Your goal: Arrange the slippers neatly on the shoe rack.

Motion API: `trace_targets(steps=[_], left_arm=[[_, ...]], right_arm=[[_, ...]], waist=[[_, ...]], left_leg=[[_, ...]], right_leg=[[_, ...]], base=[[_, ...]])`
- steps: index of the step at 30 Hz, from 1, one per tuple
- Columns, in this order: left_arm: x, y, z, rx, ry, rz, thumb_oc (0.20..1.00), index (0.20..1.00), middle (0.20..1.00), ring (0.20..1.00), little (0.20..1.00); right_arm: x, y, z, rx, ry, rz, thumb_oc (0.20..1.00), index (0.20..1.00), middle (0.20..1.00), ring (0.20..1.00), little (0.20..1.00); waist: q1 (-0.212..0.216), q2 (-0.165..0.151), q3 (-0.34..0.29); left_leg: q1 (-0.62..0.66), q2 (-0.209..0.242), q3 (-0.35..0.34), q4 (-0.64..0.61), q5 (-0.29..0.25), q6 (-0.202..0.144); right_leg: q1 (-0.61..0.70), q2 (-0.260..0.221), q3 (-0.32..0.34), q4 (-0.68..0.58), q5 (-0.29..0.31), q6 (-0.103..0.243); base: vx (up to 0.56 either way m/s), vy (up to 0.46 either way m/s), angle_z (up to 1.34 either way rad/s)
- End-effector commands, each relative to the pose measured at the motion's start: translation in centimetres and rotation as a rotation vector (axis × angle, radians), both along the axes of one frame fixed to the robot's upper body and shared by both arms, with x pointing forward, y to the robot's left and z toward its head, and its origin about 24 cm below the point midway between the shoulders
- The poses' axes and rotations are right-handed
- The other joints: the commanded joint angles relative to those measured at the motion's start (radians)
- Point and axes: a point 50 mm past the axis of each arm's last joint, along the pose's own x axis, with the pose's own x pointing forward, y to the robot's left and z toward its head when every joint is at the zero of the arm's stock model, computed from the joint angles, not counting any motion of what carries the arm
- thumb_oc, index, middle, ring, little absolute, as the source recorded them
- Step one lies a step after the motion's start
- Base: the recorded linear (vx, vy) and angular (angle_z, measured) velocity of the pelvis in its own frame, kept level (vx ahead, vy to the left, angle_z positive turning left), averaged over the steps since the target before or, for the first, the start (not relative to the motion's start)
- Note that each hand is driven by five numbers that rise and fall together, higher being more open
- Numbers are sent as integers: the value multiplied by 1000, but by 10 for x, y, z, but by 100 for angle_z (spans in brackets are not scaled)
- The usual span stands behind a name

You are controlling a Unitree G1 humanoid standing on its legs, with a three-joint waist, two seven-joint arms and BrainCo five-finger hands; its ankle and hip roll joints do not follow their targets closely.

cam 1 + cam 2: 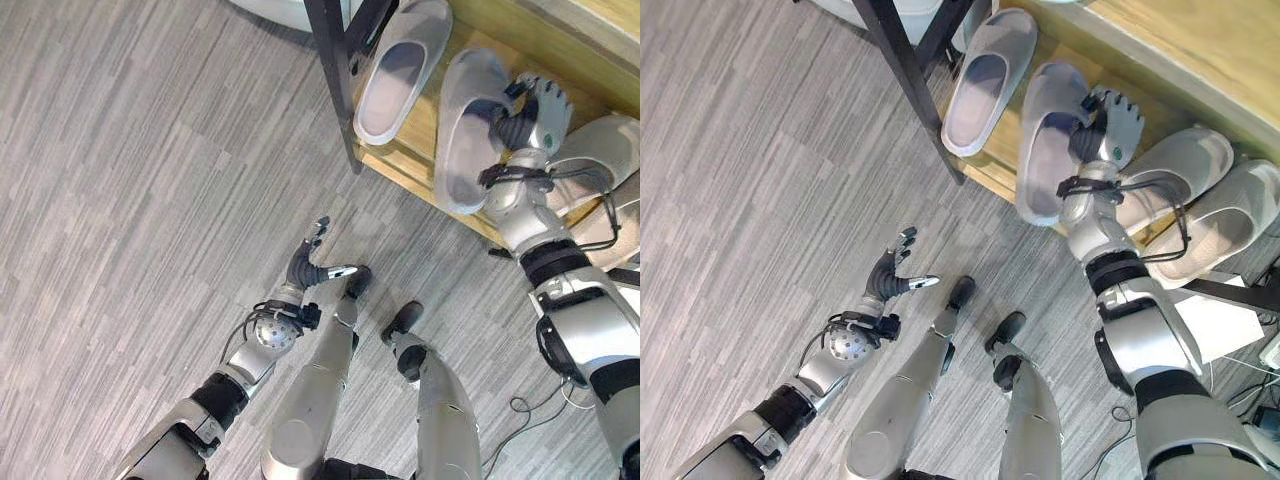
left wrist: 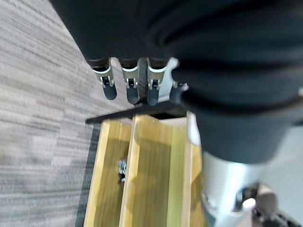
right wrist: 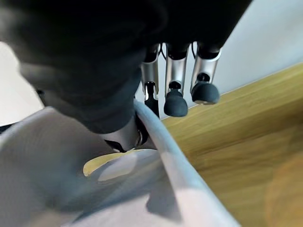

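A: Where is the slipper the robot is working on?

B: In the right hand [image 1: 1108, 118], at about one o'clock in the head views. The grey slipper [image 1: 1045, 140] lies with its toe on the wooden shoe rack [image 1: 415, 150] and its heel hanging past the front edge. In the wrist view the thumb sits inside the slipper under the upper while the fingers [image 3: 176, 101] reach over the top, so the hand pinches the strap.

A: And the others?

B: One more grey slipper [image 1: 400, 70] lies just beside it towards twelve o'clock, next to the black frame leg [image 1: 335, 70]. A second pair [image 1: 1200, 205] rests at about two o'clock, behind the right forearm.

A: The left hand?

B: The left hand [image 1: 312, 262] hangs over the floor near six o'clock, fingers relaxed and spread, holding nothing.

A: How would the slipper handle?

B: I would judge it light, soft and a little springy, a foam slide with a smooth skin. The strap bends under a pinch, so the sole may swing or twist. The strap's arch is the natural hold; pushing the sole flat along the slats looks safer than lifting it high.

A: The room?

B: Grey wood-grain plank floor [image 1: 150, 200], and a low bamboo-coloured slatted shelf on a dark metal frame.
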Motion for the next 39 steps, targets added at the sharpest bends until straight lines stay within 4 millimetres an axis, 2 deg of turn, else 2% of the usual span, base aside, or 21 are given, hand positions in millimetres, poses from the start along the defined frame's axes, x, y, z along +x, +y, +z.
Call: trace_targets(steps=[1, 8, 9, 13, 18, 22, 24, 25, 27, 28, 32, 34, 39], left_arm=[[-13, -4, 8, -51, -66, -41, 1000, 1000, 1000, 1000, 1000], [-12, -12, 11, -58, -73, -79, 1000, 1000, 1000, 1000, 1000], [-11, -13, 12, -63, -71, -82, 1000, 1000, 1000, 1000, 1000], [-9, -11, 13, -65, -66, -79, 1000, 1000, 1000, 1000, 1000], [-6, -7, 12, -57, -63, -54, 1000, 1000, 1000, 1000, 1000], [-6, -2, 5, -56, -34, -19, 1000, 1000, 1000, 1000, 1000], [-7, 2, -1, -51, -7, -1, 1000, 1000, 1000, 1000, 1000], [-9, 5, -5, -55, 10, 10, 1000, 1000, 1000, 1000, 1000], [-10, 6, -7, -52, 19, 15, 1000, 1000, 1000, 1000, 1000], [-10, 7, -10, -51, 33, 23, 1000, 1000, 1000, 1000, 1000], [-10, 10, -11, -52, 39, 27, 1000, 1000, 1000, 1000, 1000], [-11, 8, -12, -52, 41, 15, 1000, 1000, 1000, 1000, 1000], [-12, 8, -15, -36, 49, 0, 1000, 1000, 1000, 1000, 1000]], right_arm=[[-6, -10, 26, -46, -112, -39, 200, 200, 200, 200, 200], [-5, -28, 39, -39, -90, -101, 200, 200, 200, 200, 200], [-2, -33, 38, -2, -46, -110, 1000, 1000, 1000, 1000, 1000], [4, -33, 33, 57, 24, -103, 1000, 1000, 1000, 1000, 1000], [6, -24, 22, 92, 33, -54, 1000, 1000, 1000, 1000, 1000], [3, 0, 9, 244, -50, 73, 1000, 1000, 1000, 1000, 1000], [-1, 17, -5, 326, -86, 145, 1000, 1000, 1000, 1000, 1000], [-4, 23, -20, 379, -75, 170, 1000, 1000, 1000, 1000, 1000], [-5, 26, -25, 409, -71, 191, 1000, 1000, 1000, 1000, 1000], [-5, 30, -36, 462, -44, 215, 1000, 1000, 1000, 1000, 1000], [-1, 25, -48, 470, 23, 187, 1000, 1000, 1000, 1000, 1000], [5, 13, -60, 513, 96, 135, 1000, 1000, 1000, 1000, 1000], [10, 7, -57, 475, 155, 134, 1000, 1000, 1000, 1000, 1000]], waist=[[10, -2, -65], [46, -2, -55], [56, -2, -55], [66, 0, -48], [56, 7, -34], [23, 7, -32], [1, 7, -40], [-9, 8, -44], [-12, 7, -45], [-19, 11, -46], [-25, 20, -48], [-16, 31, -40], [0, 27, -36]], left_leg=[[15, 5, -50, 73, -214, -7], [28, -1, -68, 46, -223, -14], [31, -3, -73, 39, -219, -15], [51, -4, -78, 26, -214, -16], [79, -3, -70, 25, -214, -16], [108, 7, -51, 13, -207, -13], [123, 7, -46, 4, -198, -7], [133, 10, -40, 2, -200, -5], [137, 11, -37, 3, -201, -4], [138, 10, -33, 7, -203, -2], [129, 7, -34, 11, -199, -2], [131, 5, -40, 5, -196, -3], [131, 4, -50, -6, -202, -6]], right_leg=[[157, -38, 4, -68, -145, 72], [185, -32, -11, -105, -154, 82], [190, -32, -16, -111, -153, 82], [211, -33, -22, -124, -148, 82], [229, -37, -11, -115, -150, 77], [240, -35, 14, -117, -135, 75], [251, -34, 17, -131, -124, 71], [260, -33, 25, -136, -123, 70], [264, -33, 30, -138, -120, 70], [263, -32, 36, -139, -118, 69], [254, -34, 38, -137, -113, 68], [256, -36, 32, -138, -115, 70], [267, -30, 24, -154, -117, 78]], base=[[48, -1, 12], [73, -25, 9], [39, -12, 11], [10, -1, 5], [-24, 13, -1], [-61, 24, -6], [-76, 29, -24], [-66, 25, -15], [-30, -4, -16], [-48, -2, -20], [-30, 3, -11], [0, 0, 0], [65, -30, 15]])
